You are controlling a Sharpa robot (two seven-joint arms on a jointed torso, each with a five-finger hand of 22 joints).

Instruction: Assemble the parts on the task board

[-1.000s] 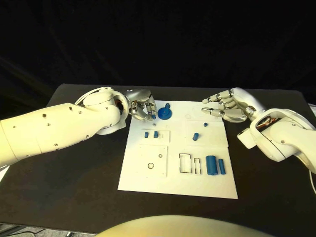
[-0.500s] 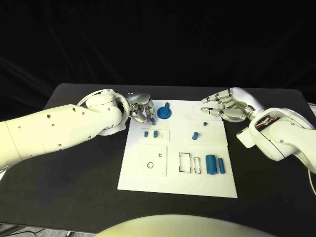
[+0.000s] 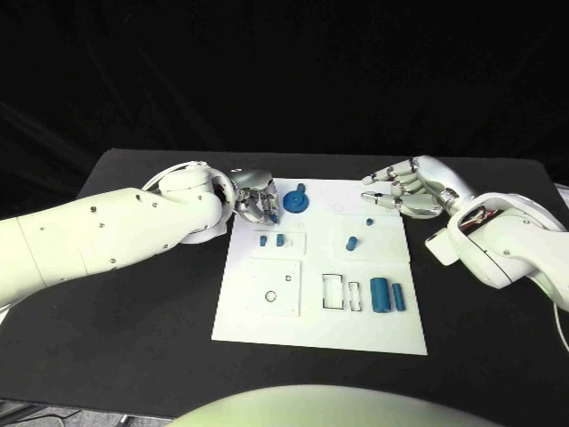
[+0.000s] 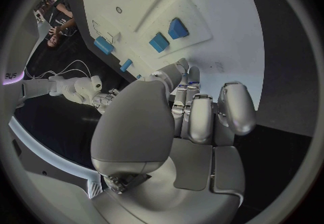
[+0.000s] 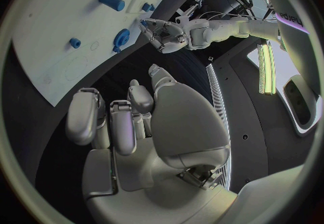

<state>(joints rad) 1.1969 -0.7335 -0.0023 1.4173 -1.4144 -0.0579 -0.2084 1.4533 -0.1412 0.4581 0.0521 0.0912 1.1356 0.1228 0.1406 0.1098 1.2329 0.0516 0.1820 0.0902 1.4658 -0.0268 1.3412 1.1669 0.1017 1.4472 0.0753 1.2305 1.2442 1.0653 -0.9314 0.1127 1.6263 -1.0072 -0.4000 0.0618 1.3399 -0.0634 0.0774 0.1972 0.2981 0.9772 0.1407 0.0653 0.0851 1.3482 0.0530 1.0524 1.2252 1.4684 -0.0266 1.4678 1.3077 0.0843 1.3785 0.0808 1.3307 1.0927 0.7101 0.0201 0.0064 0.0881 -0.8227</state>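
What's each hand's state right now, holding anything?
Left hand: fingers curled at the task board's far-left corner; it pinches a small blue part.
Right hand: open, holding nothing.

left hand: fingers curled, holding a small blue part; right hand: fingers spread, empty

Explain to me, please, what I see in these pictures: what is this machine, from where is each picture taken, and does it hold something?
It is a robot with two white arms ending in silver hands. One picture comes from a camera on its head, the round pictures from cameras behind each wrist. On the black table lies a white task board with small blue parts. The left hand is at the board's far left corner, fingers curled; it holds a small blue part. The right hand hovers open, holding nothing.
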